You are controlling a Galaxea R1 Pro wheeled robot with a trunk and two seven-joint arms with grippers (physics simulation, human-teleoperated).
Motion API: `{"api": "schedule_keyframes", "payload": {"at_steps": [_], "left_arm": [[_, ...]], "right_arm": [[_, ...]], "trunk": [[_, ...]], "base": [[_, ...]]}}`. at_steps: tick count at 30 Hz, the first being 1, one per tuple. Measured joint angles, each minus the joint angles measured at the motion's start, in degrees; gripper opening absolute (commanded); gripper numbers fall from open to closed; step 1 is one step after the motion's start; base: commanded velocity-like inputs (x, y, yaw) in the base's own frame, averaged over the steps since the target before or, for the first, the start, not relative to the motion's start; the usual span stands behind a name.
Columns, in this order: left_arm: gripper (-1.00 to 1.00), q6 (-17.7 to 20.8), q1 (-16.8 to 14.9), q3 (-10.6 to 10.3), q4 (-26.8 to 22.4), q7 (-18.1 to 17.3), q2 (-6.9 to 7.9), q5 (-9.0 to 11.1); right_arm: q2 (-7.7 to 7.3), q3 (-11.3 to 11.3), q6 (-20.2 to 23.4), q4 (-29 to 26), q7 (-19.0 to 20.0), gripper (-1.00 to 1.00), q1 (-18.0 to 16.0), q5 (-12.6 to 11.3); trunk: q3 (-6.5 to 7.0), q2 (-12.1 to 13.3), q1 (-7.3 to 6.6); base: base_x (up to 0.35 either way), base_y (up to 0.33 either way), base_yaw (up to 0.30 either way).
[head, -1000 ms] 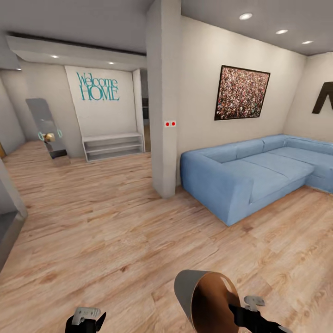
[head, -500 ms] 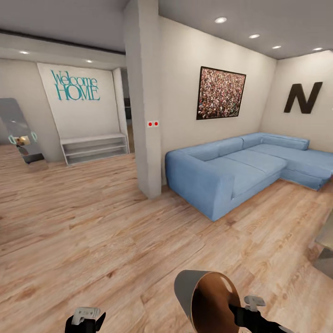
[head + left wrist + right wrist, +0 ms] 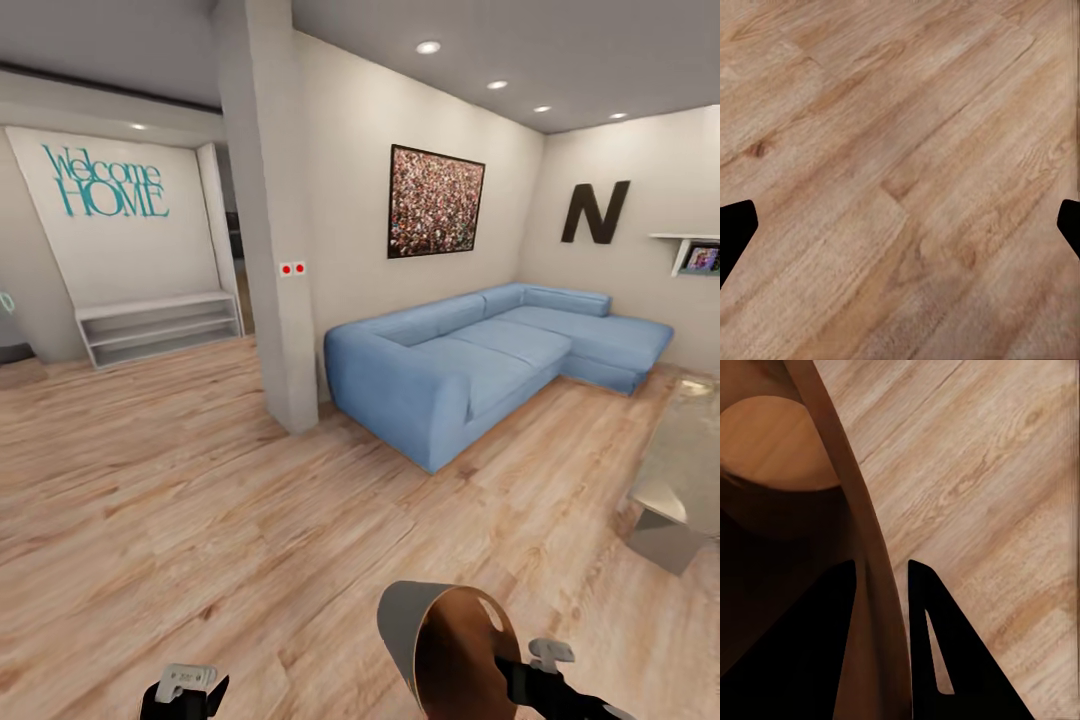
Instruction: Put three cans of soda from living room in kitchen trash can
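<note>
The tash can (image 3: 445,655) is held at about 6 o'clock in the head view, tipped so its copper-brown inside faces the camera. Its wall is pinched between the fingers of the right gripper (image 3: 881,607), one inside and one outside. The left gripper (image 3: 185,690) sits at 7 o'clock over the wood floor (image 3: 250,520); its fingers appear spread, though only the tips are seen. A blue sofa (image 3: 480,365) lies at 3 o'clock.

The head camera looks forward and down across the wood floor (image 3: 250,500) toward the blue sofa (image 3: 470,360). Both wrist cameras face that floor closely past their claws; the right one also shares the tash can (image 3: 870,585).
</note>
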Motion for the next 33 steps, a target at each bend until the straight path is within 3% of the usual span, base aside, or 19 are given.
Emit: {"api": "schedule_keyframes", "payload": {"at_steps": [12, 33], "left_arm": [[1.00, 0.08, -0.01, 0.01, 0.00, -0.08, 0.00, -0.03], [1.00, 0.08, -0.01, -0.01, -0.04, -0.27, 0.05, 0.16]], "right_arm": [[0.05, 0.02, -0.49, -0.06, 0.01, -1.00, 0.00, -0.13], [0.05, 0.03, -0.50, 0.00, 0.03, -1.00, 0.00, -0.10]], "trunk": [[0.00, 0.00, 0.00], [0.00, 0.00, 0.00]], "base": [[0.214, 0.229, -0.161], [0.184, 0.283, -0.248]]}}
